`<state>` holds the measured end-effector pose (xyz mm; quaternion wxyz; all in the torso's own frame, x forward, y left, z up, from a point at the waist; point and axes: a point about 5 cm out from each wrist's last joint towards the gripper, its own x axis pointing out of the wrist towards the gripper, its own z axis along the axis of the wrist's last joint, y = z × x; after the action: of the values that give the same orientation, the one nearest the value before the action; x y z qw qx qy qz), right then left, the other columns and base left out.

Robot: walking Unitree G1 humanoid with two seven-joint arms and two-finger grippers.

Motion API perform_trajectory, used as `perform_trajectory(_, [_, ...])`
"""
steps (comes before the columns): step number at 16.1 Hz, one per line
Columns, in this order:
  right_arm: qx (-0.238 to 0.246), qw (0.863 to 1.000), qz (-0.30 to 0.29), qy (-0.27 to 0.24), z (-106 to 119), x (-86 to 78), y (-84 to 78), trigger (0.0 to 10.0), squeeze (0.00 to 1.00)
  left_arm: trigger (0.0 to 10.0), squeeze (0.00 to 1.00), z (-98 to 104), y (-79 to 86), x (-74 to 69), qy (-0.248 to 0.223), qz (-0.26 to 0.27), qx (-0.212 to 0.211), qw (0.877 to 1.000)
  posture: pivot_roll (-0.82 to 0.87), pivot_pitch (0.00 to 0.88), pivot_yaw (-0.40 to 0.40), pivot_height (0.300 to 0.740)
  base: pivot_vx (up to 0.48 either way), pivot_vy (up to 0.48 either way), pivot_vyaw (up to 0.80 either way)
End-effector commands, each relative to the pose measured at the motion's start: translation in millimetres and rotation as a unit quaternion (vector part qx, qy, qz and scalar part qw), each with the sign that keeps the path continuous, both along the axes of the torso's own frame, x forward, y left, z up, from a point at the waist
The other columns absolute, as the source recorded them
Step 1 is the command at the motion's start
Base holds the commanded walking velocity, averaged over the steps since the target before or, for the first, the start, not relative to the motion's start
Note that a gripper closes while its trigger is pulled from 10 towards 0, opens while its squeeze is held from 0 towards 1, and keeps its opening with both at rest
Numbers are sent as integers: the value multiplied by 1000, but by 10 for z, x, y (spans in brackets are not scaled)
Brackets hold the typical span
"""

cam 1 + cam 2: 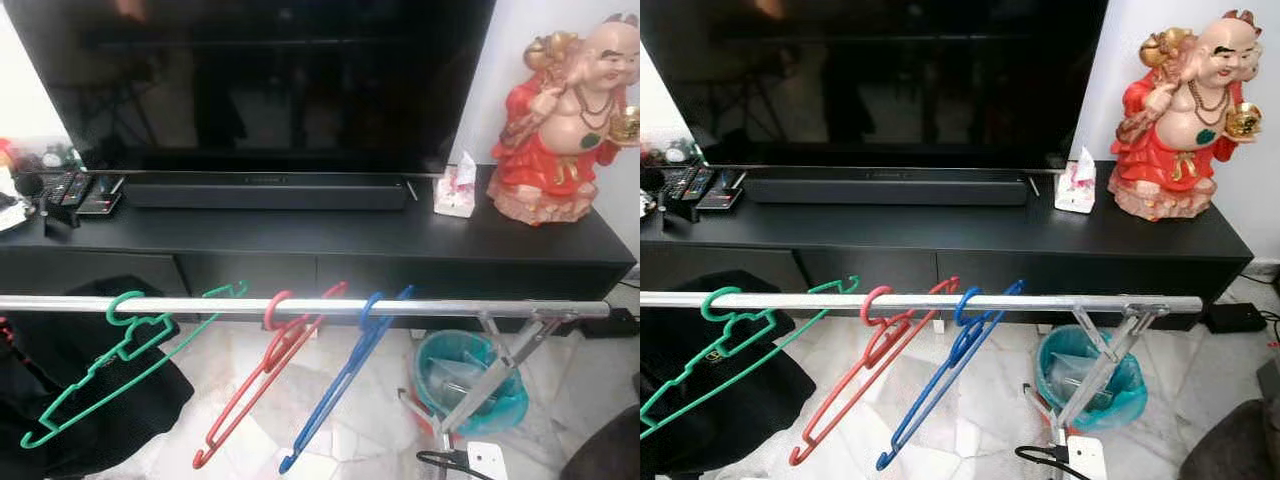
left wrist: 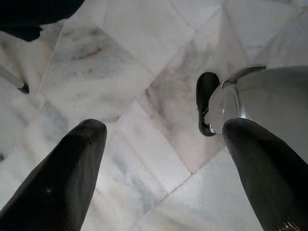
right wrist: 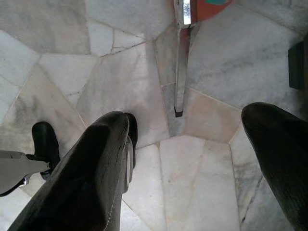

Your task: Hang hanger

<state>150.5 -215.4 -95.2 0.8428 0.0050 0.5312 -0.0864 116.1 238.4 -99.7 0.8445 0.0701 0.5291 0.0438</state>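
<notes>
The left tool hangs wide open over the marble floor, holding nothing. The right tool is likewise wide and empty. Well away from both, green hanger, red hanger and blue hanger hang on the silver rail.

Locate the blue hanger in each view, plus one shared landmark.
Left eye view: blue hanger hangs on the rail, right of the red hanger.
Right eye view: blue hanger, same spot, shifted left.
Left wrist view: marble floor past its fingers.
Right wrist view: marble floor.
Shared landmark: teal bin below the rail's right end.
</notes>
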Motion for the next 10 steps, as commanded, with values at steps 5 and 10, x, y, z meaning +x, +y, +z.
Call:
perform_trajectory(5, [2,1000,-1,-4,3,18,22,10000,0,10000,0,26,5,82,-7,-11,2,1000,53,0,7,732,0,0,0])
perform_trajectory(10, [2,1000,-4,-7,13,38,13,10000,0,10000,0,34,-5,115,-15,-4,0,1000,70,0,-1,732,-199,0,0])
